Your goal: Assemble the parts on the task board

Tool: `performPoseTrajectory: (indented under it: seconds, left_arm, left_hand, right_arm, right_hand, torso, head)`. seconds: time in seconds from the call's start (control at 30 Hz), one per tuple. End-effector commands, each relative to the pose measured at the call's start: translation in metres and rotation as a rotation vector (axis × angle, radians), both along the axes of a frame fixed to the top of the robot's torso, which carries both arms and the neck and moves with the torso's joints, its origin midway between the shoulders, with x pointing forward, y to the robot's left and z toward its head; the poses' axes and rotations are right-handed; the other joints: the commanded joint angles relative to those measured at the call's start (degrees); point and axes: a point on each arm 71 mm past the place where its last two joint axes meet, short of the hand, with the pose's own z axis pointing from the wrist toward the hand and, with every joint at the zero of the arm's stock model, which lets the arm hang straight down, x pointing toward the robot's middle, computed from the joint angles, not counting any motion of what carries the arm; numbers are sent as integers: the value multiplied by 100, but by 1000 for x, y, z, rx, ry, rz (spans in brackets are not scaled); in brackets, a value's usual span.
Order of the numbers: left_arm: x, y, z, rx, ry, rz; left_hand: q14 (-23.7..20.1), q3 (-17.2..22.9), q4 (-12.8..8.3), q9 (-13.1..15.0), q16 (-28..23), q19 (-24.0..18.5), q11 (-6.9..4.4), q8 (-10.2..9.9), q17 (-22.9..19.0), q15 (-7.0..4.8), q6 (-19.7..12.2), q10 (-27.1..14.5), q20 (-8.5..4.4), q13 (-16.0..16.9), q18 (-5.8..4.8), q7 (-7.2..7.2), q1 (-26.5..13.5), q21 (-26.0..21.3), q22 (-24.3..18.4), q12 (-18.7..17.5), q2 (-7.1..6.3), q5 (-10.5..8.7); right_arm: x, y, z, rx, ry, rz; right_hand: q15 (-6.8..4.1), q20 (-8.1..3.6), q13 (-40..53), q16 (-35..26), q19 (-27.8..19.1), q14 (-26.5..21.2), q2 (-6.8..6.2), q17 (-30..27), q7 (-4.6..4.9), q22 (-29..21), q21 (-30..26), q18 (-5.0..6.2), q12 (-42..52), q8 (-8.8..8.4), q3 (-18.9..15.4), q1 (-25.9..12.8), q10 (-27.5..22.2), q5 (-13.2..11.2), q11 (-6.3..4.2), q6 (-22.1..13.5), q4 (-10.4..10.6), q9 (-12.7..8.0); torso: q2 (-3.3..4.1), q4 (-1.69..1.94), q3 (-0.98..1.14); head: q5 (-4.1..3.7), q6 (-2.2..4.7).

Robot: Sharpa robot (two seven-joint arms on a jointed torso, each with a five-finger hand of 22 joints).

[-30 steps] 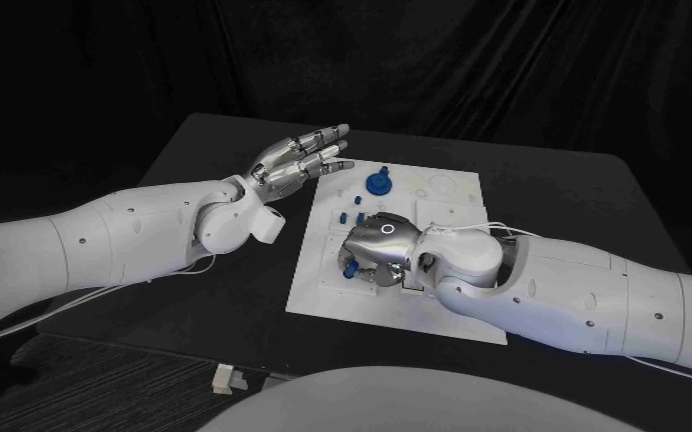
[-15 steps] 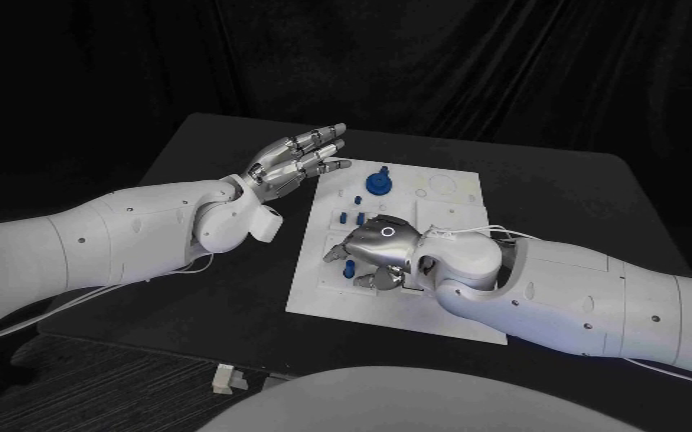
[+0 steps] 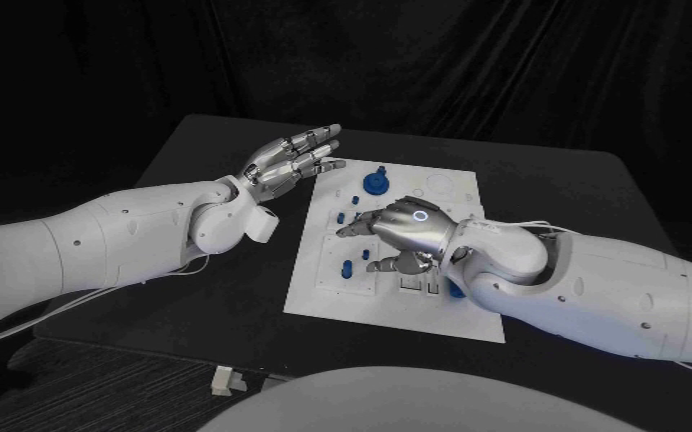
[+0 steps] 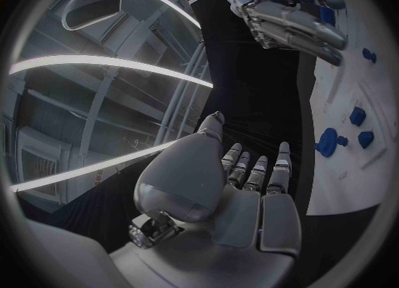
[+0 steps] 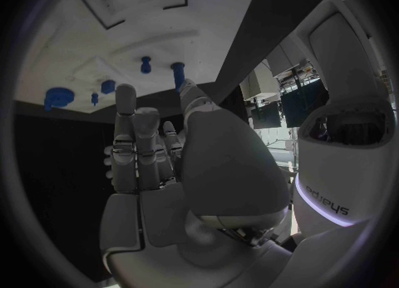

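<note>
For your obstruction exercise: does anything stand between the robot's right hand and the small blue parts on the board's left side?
Nothing visible does. The right hand hovers over the task board, its fingers reaching toward the blue parts with only bare white board between.

A black surface is carrying the white task board, which is lying flat near its middle, with small blue parts sitting on it.

There is one white task board on one black table. Two silver hands are over them: the left hand and the right hand. Beyond the right hand's fingertips the right wrist view shows five blue parts, one large round piece and four small pegs. Any others under the fingers cannot be counted.
</note>
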Motion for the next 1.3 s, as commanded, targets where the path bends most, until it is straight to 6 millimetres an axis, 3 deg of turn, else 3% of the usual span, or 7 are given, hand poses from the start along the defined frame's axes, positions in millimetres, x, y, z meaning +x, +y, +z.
performPoseTrajectory:
  seconds: [0.03, 0.23, 0.4, 0.5, 0.6, 0.87, 1.3]
  left_arm:
    - [0, 0, 0, -17, -2, -1]
    - [-1, 2, 0, -16, -4, 6]
    - [-1, 3, 0, -13, -7, 13]
    - [-1, 4, 0, -14, -7, 13]
    - [-1, 4, -1, -14, -5, 12]
    - [-2, 3, -3, -16, 1, 8]
    - [-4, 2, -6, -18, 12, -2]
  left_hand:
    - [4, 10, -34, 2, 17, 27, -7, 11, 3, 27, -8, -17, 3, 3, 54, 2, 17, -6, -3, 8, 55, 28]
    - [6, 13, -36, 4, 19, 30, -8, 14, 4, 27, 5, -16, 3, 4, 55, 0, 15, -5, 1, 17, 57, 28]
    - [10, 15, -37, 5, 24, 34, -7, 16, 5, 27, 11, -14, 3, 5, 55, -1, 15, -3, 11, 23, 58, 29]
    - [8, 16, -38, 4, 22, 31, -6, 15, 5, 28, 7, -15, 3, 5, 55, -1, 15, -4, 3, 19, 59, 31]
    - [8, 22, -41, 4, 22, 33, -3, 15, 5, 29, 5, -14, 5, 5, 55, -3, 15, -4, 3, 22, 64, 38]
    - [6, 25, -43, 4, 20, 30, -1, 14, 4, 29, 0, -15, 5, 5, 55, -4, 16, -5, -6, 18, 66, 42]
    - [-2, 42, -53, 2, 14, 2, 11, 11, 1, 31, -15, -19, 7, 4, 52, -8, 17, -18, -69, 14, 82, 52]
  right_arm:
    - [7, -17, 30, 206, 50, -80]
    - [22, -65, 61, 243, 202, -220]
    - [32, -108, 67, 197, 295, -334]
    - [36, -129, 63, 114, 318, -407]
    - [36, -146, 52, -40, 320, -479]
    - [32, -163, 21, -302, 385, -618]
    - [32, -154, 3, -354, 455, -725]
  right_hand:
    - [10, -8, 2, 36, -42, -6, -26, 57, 21, 77, -31, 42, 81, 21, -31, -103, -56, -5, 18, -13, 48, -5]
    - [107, 67, 551, -258, -163, -461, 448, -409, 456, 93, -180, 37, 1628, 537, 166, -67, 934, 48, -99, 1310, -233, 234]
    - [-128, -77, 2748, -437, -214, -657, 638, -704, 356, 89, -407, 47, 5014, 993, 54, -112, 439, 85, -410, 1752, -587, 510]
    - [-231, -164, 5748, 964, 109, 339, 690, 1245, 237, 221, 86, 4, 6620, 1250, 6, -217, 2863, 86, -527, 1991, -578, 678]
    - [-398, -353, 8587, 2514, 1014, 1500, 634, 3780, 96, 681, 2865, -338, 7341, 1343, -270, -1073, 5413, -13, -739, 2009, -38, 788]
    - [-668, -616, 8587, 2812, 1317, 1732, 653, 4389, -248, 866, 4233, -486, 7341, 1614, -230, -2813, 5413, 105, -1006, 3048, 32, 1255]
    - [-881, -810, 8587, 2812, 1179, 1732, 646, 4389, -514, 755, 3918, -412, 7341, 2014, -172, -3161, 5413, 27, -1253, 3596, 14, 2079]
  torso:
    - [-6, -2, 0]
    - [-8, -23, -3]
    - [-3, -17, -5]
    - [-5, -6, -8]
    - [-10, -27, -17]
    - [17, -38, -10]
    - [3, -12, 3]
  head:
    - [-33, -1]
    - [-79, -1]
    - [-208, -1]
    - [-259, -1]
    - [-262, -1]
    - [-310, -1]
    - [-370, -1]
